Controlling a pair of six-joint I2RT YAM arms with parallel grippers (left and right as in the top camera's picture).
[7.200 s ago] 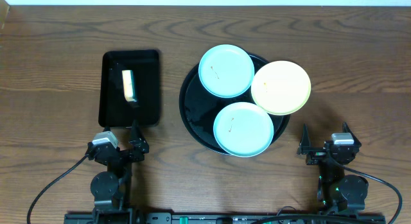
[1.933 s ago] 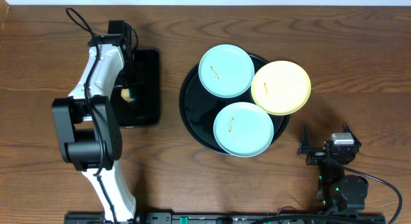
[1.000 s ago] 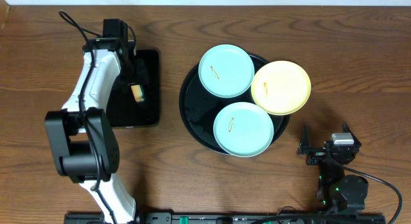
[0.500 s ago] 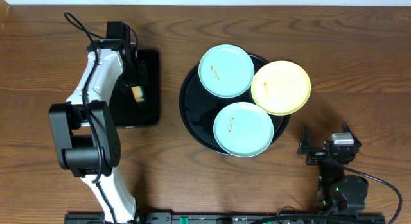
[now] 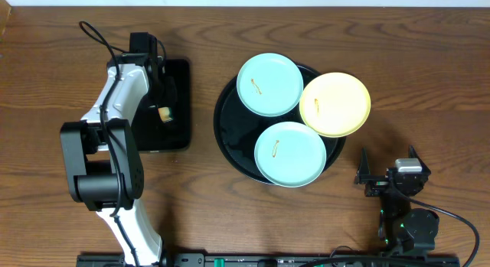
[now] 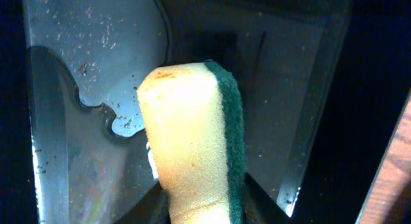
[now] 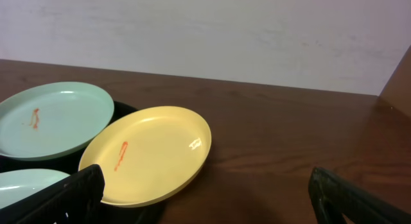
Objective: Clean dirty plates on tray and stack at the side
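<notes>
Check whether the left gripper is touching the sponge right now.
Touching. The left wrist view shows the sponge pinched in the left gripper, which presses against both of its sides at the bottom of the frame.

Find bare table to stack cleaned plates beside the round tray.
Widest bare wood: right of the pale yellow round plate, beyond the open right tool. Narrow strip between the round glossy black tray and the rectangular black tray. Crowded: round tray carries that plate plus two pale blue plates; left tool holds a yellow-green sponge over the rectangular tray.
</notes>
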